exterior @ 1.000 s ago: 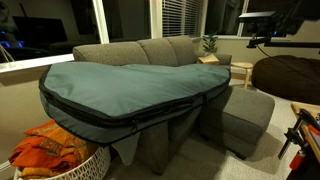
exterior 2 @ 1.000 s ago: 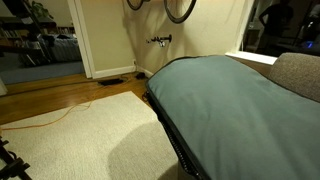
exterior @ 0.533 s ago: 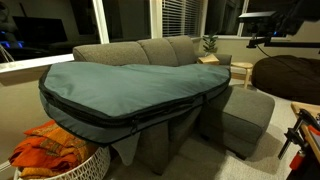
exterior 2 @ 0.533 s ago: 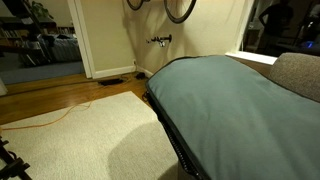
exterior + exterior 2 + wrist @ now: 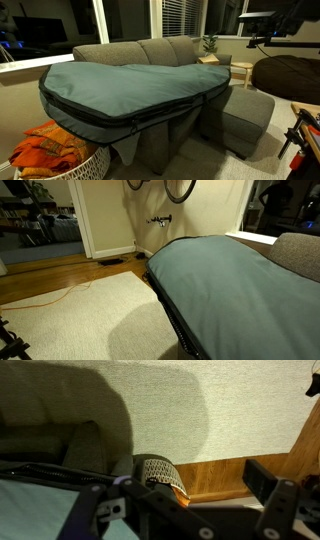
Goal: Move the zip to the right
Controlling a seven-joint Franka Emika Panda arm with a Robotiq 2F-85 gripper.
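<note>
LIVING ROOM OF A PRIVATE HOME: A grey sofa [image 5: 150, 50] and a matching footstool [image 5: 245, 115] stand in front of windows with slatted blinds [image 5: 180, 18]. A potted plant [image 5: 209, 43] stands by the sofa's far arm. A woven basket [image 5: 80, 168] heaped with orange cloth [image 5: 45, 148] sits on the floor at one end of the sofa, and a dark beanbag [image 5: 285, 75] slumps near the other. In an exterior view, a pale rug [image 5: 80, 315] covers part of a wooden floor [image 5: 60, 275]. A white-framed doorway [image 5: 85, 220] opens onto a further room, and a bicycle wheel [image 5: 180, 188] hangs on the wall. The wrist view shows the pale rug meeting wooden boards.
</note>
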